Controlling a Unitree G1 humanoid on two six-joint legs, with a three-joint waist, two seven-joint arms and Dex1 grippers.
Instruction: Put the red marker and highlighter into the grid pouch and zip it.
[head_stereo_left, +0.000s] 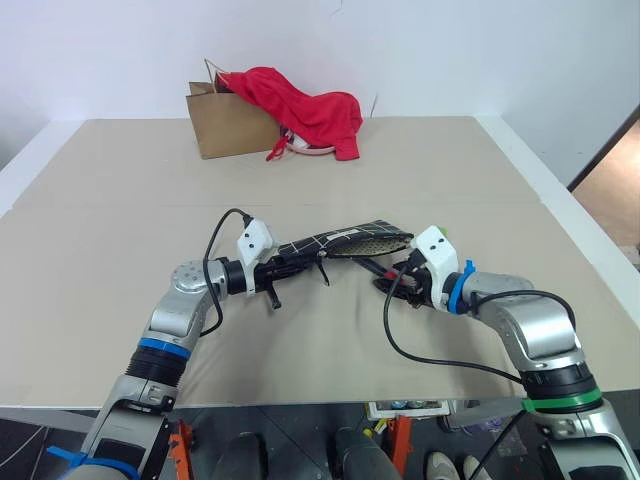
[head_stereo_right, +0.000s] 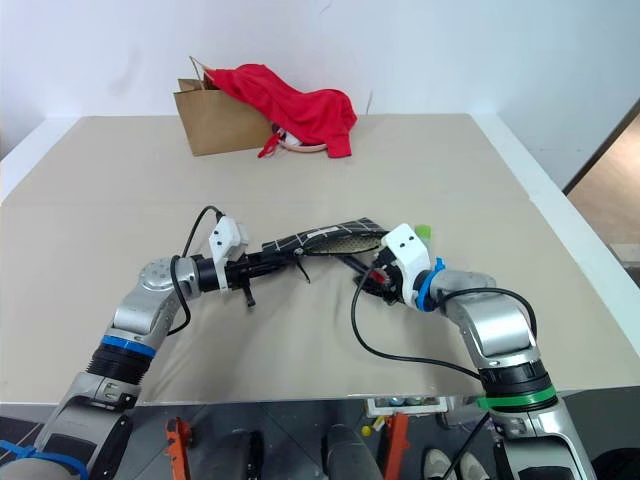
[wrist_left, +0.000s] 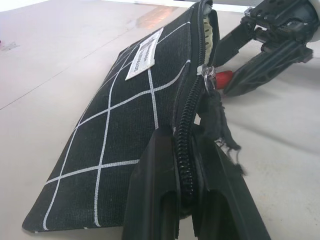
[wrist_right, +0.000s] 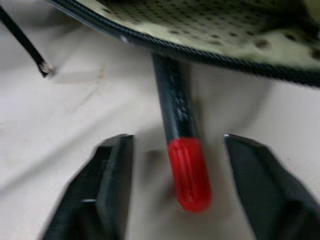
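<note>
left claw (wrist_left: 185, 200) clenches grid pouch (wrist_left: 120, 145); right claw (wrist_right: 175, 185) released, straddling red marker (wrist_right: 182, 160).

Near edge of the desk (head_stereo_left: 120, 300) is crowded: we see the pouch (head_stereo_left: 335, 241) held up off it by the left gripper (wrist_left: 185, 200), clamped on the zipper edge, mouth gaping toward the right gripper (wrist_right: 175, 195). Marker (wrist_right: 181, 150) lies on the desk under the mouth, between the right gripper's spread fingers, room either side of it. Highlighter (head_stereo_right: 424, 231) sits just beyond the right gripper. Far edge: paper bag (head_stereo_left: 228, 125) with red cloth (head_stereo_left: 305, 110) blocks the middle. Between that and the pouch we have wide bare desk, also both side edges.
</note>
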